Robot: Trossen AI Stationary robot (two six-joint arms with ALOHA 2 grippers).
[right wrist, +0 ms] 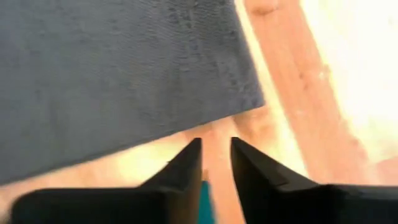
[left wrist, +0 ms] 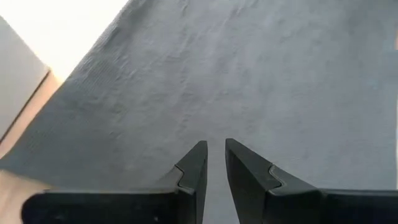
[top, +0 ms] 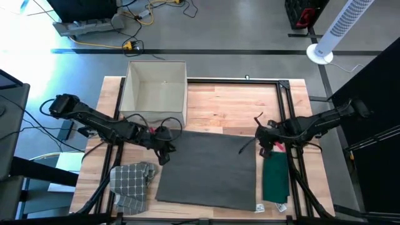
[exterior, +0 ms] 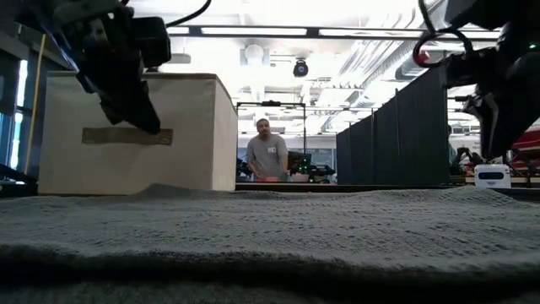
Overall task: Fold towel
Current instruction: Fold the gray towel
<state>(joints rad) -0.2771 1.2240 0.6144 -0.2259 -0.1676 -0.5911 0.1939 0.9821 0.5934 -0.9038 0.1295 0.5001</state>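
A dark grey towel (top: 209, 165) lies spread flat on the wooden table (top: 231, 103). My left gripper (top: 165, 153) hovers over the towel's far left corner, its fingers (left wrist: 216, 149) slightly open above the grey cloth (left wrist: 249, 74) with nothing between them. My right gripper (top: 265, 147) stands just off the towel's far right corner (right wrist: 252, 99), over bare wood, fingers (right wrist: 216, 146) slightly open and holding nothing. In the low view the towel (exterior: 270, 236) fills the foreground, and both grippers hang clear above it.
An open white box (top: 155, 90) stands at the far left of the table. A checked cloth (top: 131, 184) lies crumpled at the near left. A green cloth (top: 275, 178) lies at the near right beside the towel. A person (exterior: 268, 152) stands far behind the table.
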